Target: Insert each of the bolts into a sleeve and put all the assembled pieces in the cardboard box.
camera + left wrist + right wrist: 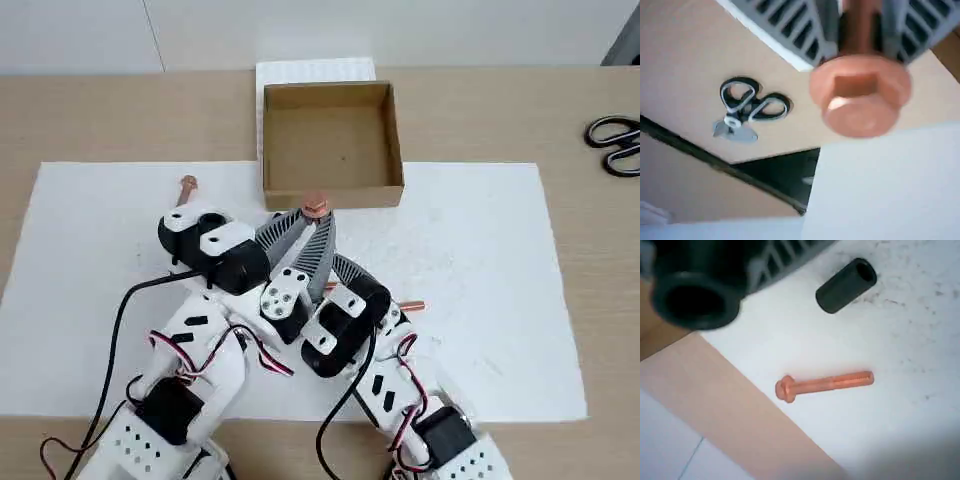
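L gripper [860, 27] clamps copper hex-head bolt [860, 95] just before open brown cardboard box [370, 195], floor bare; R gripper [747, 270] pinches black tubular sleeve [695, 297].

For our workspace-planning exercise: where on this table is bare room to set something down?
Free: the white sheet right of the cardboard box, and its left edge below the loose bolt. Crowded: before the box, around the left gripper and both arms.

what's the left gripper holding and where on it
A copper-coloured metal bolt, clamped by its shank between the grey fingers of the left gripper; the flanged head sticks out free.
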Robot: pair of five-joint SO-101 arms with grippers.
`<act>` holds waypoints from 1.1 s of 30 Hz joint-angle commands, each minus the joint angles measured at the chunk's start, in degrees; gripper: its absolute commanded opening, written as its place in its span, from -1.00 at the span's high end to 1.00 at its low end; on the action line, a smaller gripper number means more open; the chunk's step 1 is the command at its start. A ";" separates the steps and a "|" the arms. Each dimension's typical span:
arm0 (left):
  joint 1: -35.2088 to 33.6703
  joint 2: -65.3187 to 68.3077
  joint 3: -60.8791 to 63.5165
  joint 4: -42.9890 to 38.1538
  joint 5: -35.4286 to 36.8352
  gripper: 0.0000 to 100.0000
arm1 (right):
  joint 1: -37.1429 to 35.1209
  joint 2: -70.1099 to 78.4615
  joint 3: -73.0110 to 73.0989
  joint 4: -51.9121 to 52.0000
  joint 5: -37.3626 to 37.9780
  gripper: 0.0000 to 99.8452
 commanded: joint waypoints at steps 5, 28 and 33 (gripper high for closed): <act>-3.69 -0.35 -7.60 0.79 -0.18 0.99 | 8.48 -1.45 0.44 -1.89 0.09 0.99; -1.23 0.00 -6.20 0.70 0.00 0.99 | 6.29 -1.45 0.44 -6.55 -5.63 0.99; -1.14 0.09 -4.26 0.35 0.09 0.99 | 6.11 -1.45 0.44 -6.64 -5.80 0.99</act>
